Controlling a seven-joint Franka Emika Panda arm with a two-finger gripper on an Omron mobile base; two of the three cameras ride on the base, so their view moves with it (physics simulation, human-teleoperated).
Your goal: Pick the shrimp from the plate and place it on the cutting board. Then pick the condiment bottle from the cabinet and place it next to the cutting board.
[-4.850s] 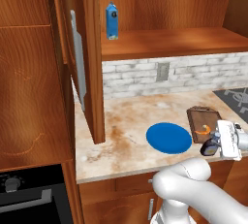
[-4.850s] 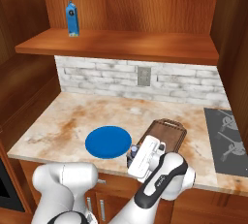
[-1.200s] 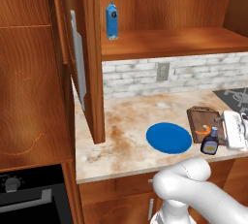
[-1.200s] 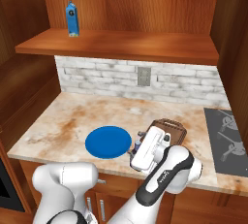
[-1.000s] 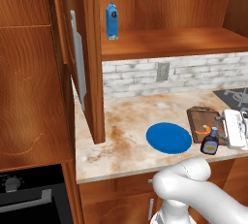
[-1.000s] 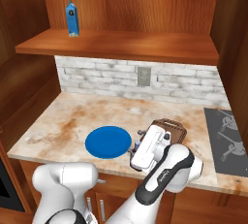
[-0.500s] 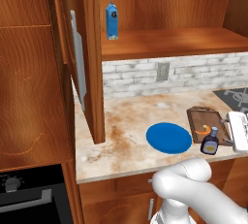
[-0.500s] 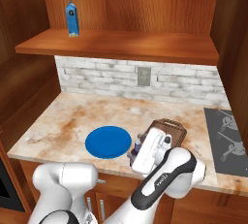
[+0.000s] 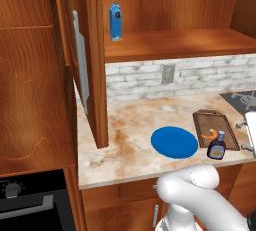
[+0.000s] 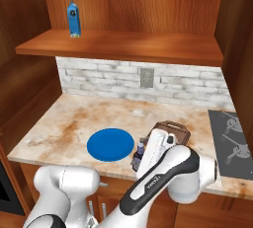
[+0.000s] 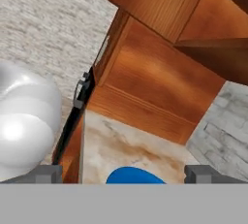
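No lettering can be read anywhere: the condiment bottle [image 9: 216, 148] carries a pale label and the blue carton [image 9: 116, 22] on the cabinet shelf a plain face, both too small to make out.

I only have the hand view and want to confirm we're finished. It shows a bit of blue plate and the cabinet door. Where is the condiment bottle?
Observer: The condiment bottle stands upright on the counter, right beside the cutting board's near edge.
Operator: And the shrimp?
Observer: The shrimp lies on the cutting board, just behind the bottle.
Operator: Anything on the cabinet shelf?
Observer: A blue carton stands on the shelf.
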